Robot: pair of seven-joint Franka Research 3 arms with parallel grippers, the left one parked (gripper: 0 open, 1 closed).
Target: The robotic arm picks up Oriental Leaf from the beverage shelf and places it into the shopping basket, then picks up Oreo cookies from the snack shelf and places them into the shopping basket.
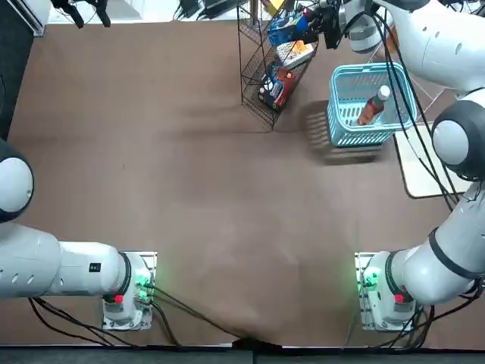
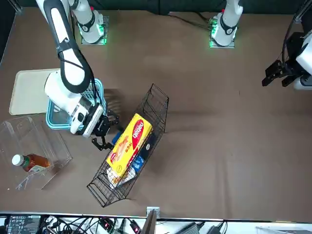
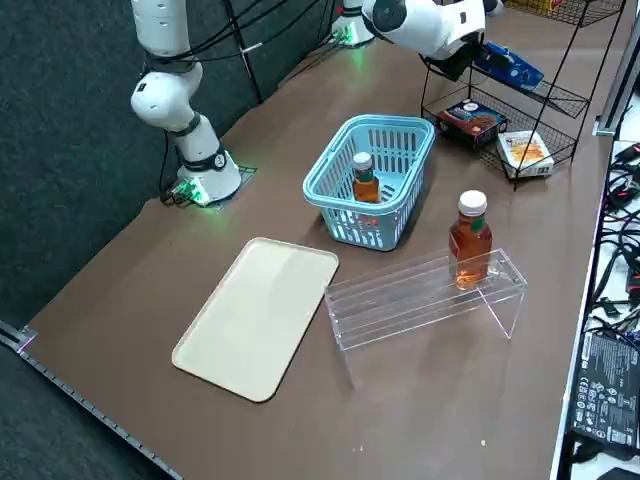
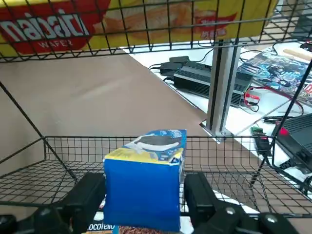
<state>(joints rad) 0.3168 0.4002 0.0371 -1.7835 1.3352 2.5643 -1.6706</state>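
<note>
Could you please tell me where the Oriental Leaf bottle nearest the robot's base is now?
In the right side view, the bottle stands inside the light blue basket.

- Black wire rack [image 2: 161, 105]: multi-tiered, standing on the brown table [image 2: 204, 161].
- Yellow-and-red wafer box [image 2: 129, 145]: on the rack's top tier.
- Red-and-dark pack [image 3: 473, 121]: on a lower tier.
- White box with orange print [image 3: 526, 152]: beside that pack, same tier.
- Cream tray [image 3: 258, 315]: flat on the table.

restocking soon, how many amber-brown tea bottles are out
2: one white-capped clear bottle inside the light blue slotted basket, one on the clear acrylic stand.
</note>
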